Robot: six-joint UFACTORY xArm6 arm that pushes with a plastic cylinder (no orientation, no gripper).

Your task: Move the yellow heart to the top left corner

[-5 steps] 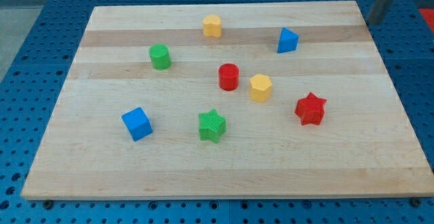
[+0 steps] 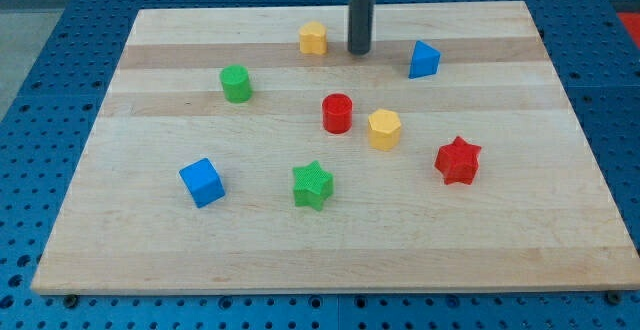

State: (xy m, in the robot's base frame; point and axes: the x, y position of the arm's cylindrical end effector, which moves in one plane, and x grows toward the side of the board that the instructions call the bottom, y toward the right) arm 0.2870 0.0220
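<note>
My tip rests on the wooden board, just right of the yellow heart and apart from it. The yellow heart sits at the far edge, near centre. The blue triangular block lies further right.

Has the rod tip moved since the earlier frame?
Yes. My tip has swung from the board's top right corner toward the view's left, and now sits just right of the yellow heart, apart from it.
</note>
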